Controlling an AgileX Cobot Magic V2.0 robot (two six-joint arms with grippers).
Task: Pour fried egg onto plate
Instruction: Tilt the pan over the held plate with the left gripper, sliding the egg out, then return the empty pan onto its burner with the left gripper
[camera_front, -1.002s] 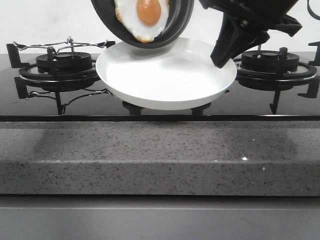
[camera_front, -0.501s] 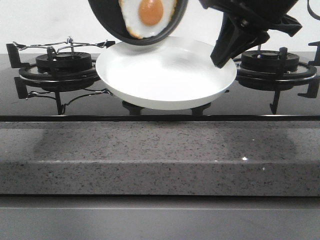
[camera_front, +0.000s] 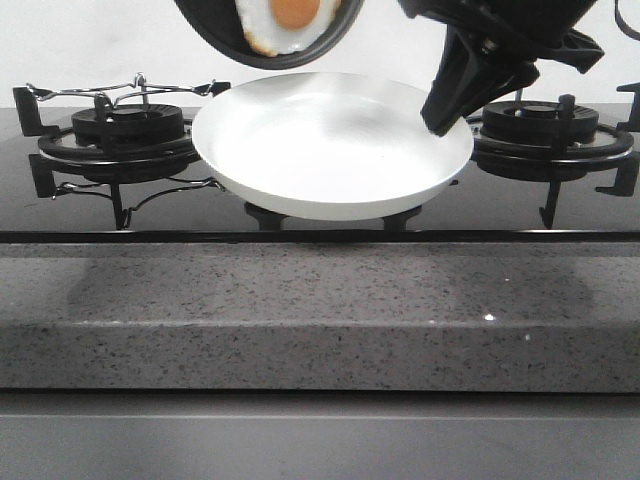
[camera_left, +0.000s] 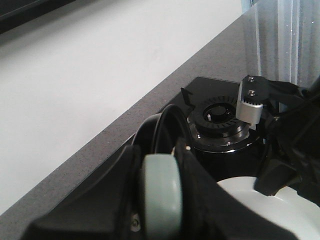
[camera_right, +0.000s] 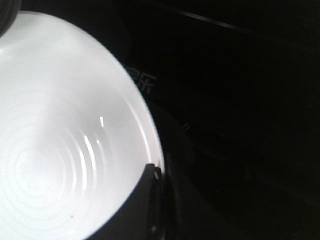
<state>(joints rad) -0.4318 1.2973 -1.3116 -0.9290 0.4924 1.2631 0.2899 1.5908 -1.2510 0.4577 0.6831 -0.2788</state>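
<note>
The fried egg (camera_front: 287, 20), white with an orange yolk, lies in the black frying pan (camera_front: 215, 22), which is tilted steeply at the top of the front view, above the far left part of the plate. The plate (camera_front: 330, 145) is wide, white and bare. In the left wrist view my left gripper (camera_left: 161, 162) is shut on the pan's pale grey-green handle (camera_left: 161, 197). My right gripper (camera_front: 440, 112) is shut on the plate's right rim; in the right wrist view one finger (camera_right: 145, 200) lies over the rim (camera_right: 150, 135).
The plate rests over a black glass hob. Burners with black pan supports stand at the left (camera_front: 125, 130) and right (camera_front: 545, 125). A grey speckled stone counter edge (camera_front: 320, 310) runs along the front. A pale wall is behind.
The pan has risen and now sits partly out of the top of the front view. The egg stays in the pan. The plate and right gripper have not moved.
</note>
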